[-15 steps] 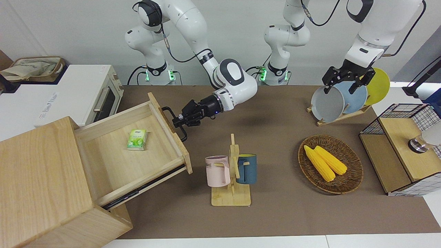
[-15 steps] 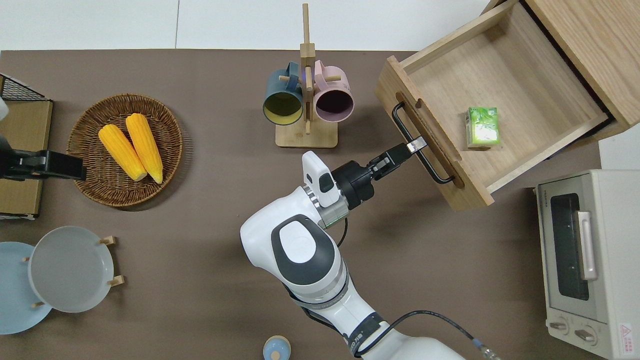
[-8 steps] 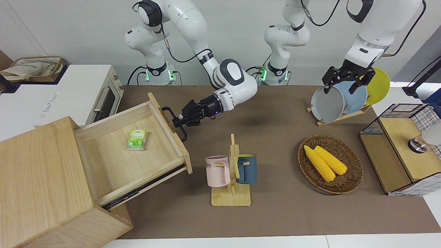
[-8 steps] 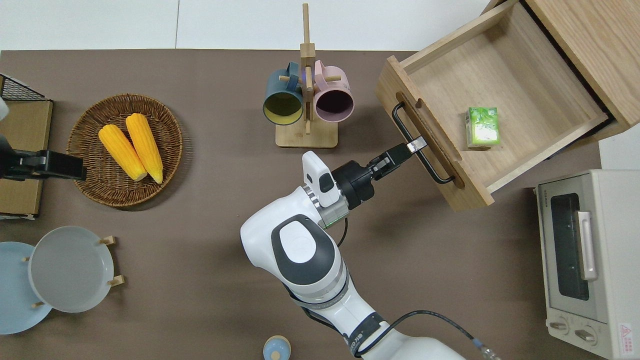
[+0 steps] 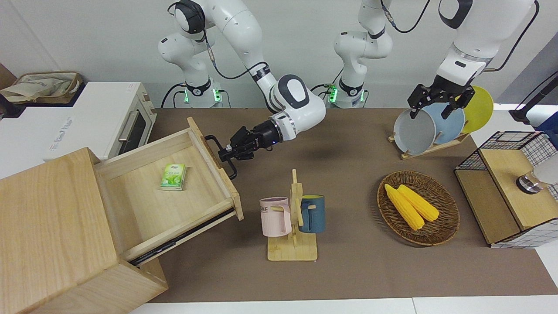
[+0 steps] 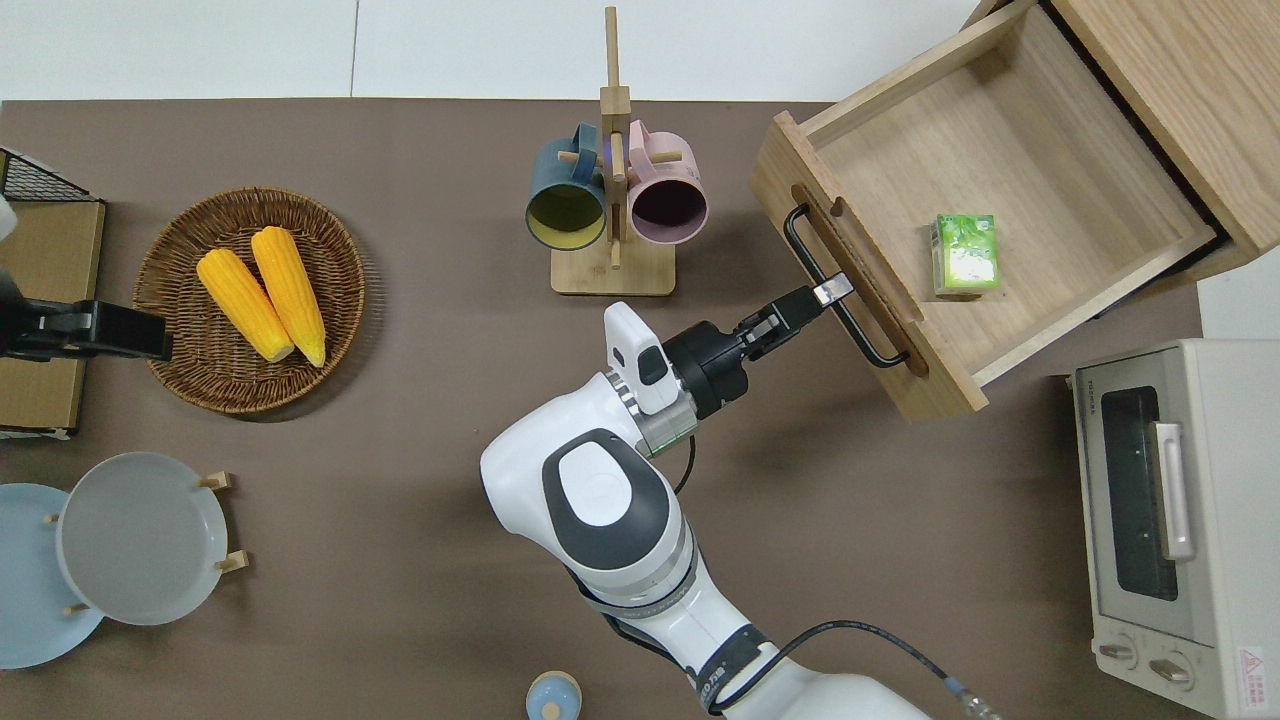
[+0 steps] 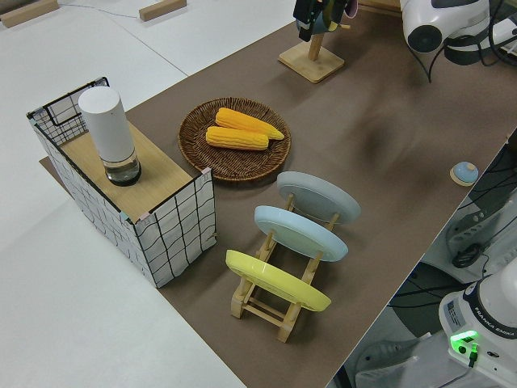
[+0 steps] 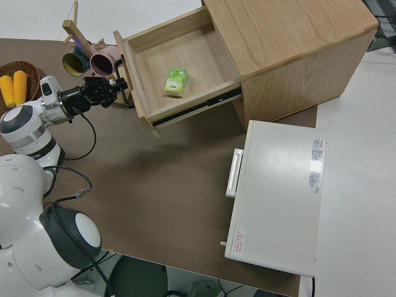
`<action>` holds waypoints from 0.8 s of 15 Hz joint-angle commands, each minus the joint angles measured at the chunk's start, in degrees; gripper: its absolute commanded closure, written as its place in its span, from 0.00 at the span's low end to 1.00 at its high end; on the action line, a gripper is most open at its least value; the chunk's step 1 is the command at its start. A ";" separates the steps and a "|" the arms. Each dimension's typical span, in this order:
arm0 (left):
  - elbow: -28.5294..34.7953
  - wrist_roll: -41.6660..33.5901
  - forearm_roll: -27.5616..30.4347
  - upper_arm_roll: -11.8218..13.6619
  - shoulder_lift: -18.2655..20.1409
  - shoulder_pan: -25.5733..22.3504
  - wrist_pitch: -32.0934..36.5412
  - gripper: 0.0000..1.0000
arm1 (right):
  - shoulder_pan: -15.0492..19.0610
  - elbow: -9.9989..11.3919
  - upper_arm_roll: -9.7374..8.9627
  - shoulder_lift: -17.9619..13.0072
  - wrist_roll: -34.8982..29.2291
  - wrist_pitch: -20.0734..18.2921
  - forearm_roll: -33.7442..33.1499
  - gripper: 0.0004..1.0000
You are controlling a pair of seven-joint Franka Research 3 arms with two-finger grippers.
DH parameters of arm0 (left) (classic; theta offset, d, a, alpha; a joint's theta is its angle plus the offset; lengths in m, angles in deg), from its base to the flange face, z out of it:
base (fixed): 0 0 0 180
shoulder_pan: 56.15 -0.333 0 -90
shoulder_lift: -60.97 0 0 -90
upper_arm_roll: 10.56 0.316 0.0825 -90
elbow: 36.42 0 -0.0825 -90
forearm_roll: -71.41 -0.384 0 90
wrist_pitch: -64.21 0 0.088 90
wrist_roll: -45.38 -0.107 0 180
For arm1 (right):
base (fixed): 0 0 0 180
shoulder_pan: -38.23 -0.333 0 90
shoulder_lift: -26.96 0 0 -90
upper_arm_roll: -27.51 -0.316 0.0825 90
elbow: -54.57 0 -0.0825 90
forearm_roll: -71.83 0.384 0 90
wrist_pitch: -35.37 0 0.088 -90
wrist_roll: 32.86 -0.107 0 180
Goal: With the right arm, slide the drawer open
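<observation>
- While the last second has passed, almost nothing has shifted: the wide, shallow pale-wood drawer (image 5: 144,209) stands pulled as far out of the big pale-wood box cabinet (image 5: 48,218) as it was 1 second ago, and the small green packet (image 5: 173,176) lies in the same spot on its floor.
- The right arm's black pincer (image 5: 227,153) is stretched out level at the drawer's black metal bar handle (image 5: 212,141), meeting the bar near its middle, just as in the 2 earlier moments.
- Whether the pincer clamps the bar or has loosened on it, I cannot tell.
- The drawer front lies directly ahead of the pincer, with the open tray and then the cabinet stretching away past its tip.
- The wooden rack with 1 pink and 1 blue mug (image 6: 612,200) stands off to one side of the pincer, well apart from it.
- Judged from this standstill, the pull looks finished: the tray is mostly exposed.
- What seems left is letting go and backing straight away from the handle, without nudging the drawer back in.
- The left arm is parked, its black pincer (image 5: 430,111) spread wide.
</observation>
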 commanded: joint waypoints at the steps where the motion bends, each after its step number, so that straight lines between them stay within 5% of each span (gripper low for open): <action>1: -1.12 -0.33 -0.78 0.92 -0.69 0.99 -0.04 0.00 | -3.85 -1.34 -0.48 0.08 0.50 0.17 -0.75 0.98; 10: -1.12 -0.33 -0.87 0.92 -0.69 0.99 -0.04 0.00 | -3.77 -1.34 -0.31 0.08 0.76 0.17 -0.84 0.94; 11: -1.12 -0.33 -0.87 0.92 -0.69 0.99 -0.04 0.00 | -3.77 -1.26 -0.31 0.08 0.85 0.17 -0.84 0.87; 12: -1.12 -0.33 -0.87 0.92 -0.69 0.99 -0.04 0.00 | -3.77 -1.26 -0.22 0.08 0.59 0.17 -0.84 0.58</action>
